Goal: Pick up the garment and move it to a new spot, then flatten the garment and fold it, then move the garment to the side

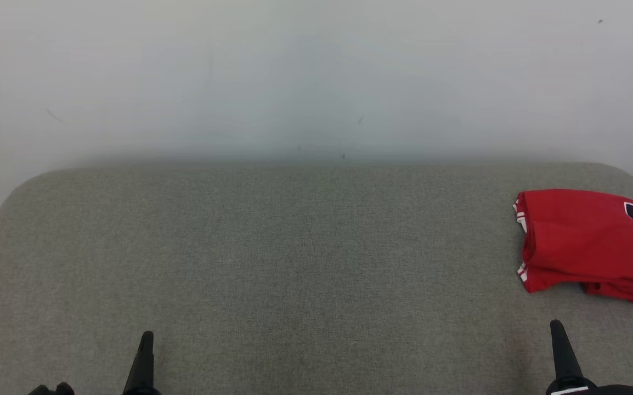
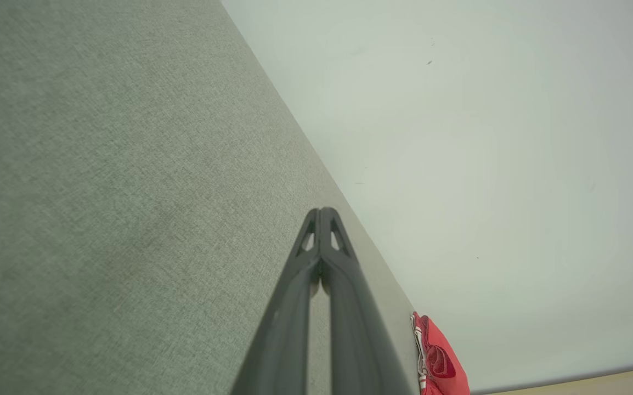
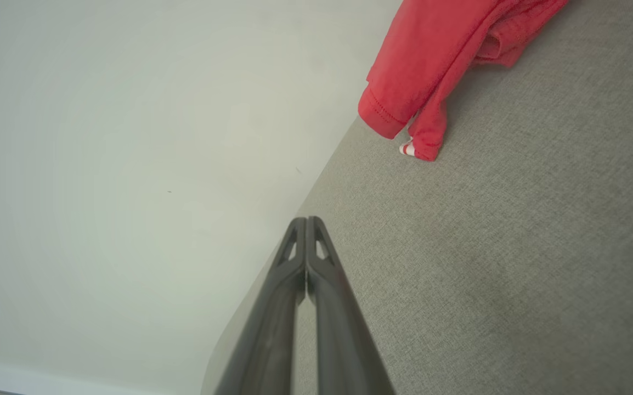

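The garment (image 1: 591, 247) is a red jersey with white trim and a dark number, lying folded at the right edge of the grey fabric surface (image 1: 294, 258). Its red edge (image 2: 440, 359) appears at the bottom of the left wrist view, and its hem (image 3: 431, 60) at the top of the right wrist view. My left gripper (image 1: 145, 343) (image 2: 322, 211) is shut and holds nothing, low at the front left. Shut and empty too, my right gripper (image 1: 557, 329) (image 3: 306, 220) sits at the front right, a short way in front of the garment.
A pale wall (image 1: 316, 77) rises directly behind the grey surface. The surface has rounded back corners (image 1: 26, 186), and the garment lies close to its right edge.
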Robot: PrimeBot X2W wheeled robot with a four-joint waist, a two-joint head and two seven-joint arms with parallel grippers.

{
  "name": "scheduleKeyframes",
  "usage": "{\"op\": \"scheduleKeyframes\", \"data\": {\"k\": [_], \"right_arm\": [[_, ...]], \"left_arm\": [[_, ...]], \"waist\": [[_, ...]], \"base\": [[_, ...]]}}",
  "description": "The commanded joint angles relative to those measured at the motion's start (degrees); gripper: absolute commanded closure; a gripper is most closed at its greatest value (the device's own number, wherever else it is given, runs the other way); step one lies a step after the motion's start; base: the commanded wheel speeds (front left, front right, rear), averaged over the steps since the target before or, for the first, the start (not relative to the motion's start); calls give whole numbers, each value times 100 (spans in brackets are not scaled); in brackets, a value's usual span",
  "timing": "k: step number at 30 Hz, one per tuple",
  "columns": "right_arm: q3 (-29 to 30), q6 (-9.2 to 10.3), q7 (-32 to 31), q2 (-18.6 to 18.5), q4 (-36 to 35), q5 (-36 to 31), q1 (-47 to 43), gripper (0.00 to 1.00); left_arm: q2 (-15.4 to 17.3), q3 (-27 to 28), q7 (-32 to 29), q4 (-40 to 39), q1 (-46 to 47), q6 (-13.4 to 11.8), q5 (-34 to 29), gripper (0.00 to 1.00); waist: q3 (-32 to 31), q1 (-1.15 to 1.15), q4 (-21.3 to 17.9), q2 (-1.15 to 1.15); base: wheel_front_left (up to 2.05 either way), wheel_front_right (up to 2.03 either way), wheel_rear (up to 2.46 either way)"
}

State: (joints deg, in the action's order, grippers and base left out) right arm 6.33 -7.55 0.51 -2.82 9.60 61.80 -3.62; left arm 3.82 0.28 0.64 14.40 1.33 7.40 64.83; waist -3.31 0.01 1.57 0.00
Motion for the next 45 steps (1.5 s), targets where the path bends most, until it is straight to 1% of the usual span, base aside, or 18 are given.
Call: {"op": "scheduleKeyframes", "data": {"k": [1,17,45], "right_arm": [[24,6,-27,-9,-89,200,99,100],[108,7,-179,-9,-184,1112,128,100],[225,10,-402,-9,-326,2444,148,100]], "left_arm": [[-11,36,-54,-30,147,8,203,100],[-38,111,-311,-6,298,10,995,100],[-79,216,-687,31,511,13,2175,100]], "waist": [[11,0,-5,0],[95,-1,-44,0],[242,-1,-112,0]], "base": [[0,0,0],[0,0,0],[0,0,0]]}}
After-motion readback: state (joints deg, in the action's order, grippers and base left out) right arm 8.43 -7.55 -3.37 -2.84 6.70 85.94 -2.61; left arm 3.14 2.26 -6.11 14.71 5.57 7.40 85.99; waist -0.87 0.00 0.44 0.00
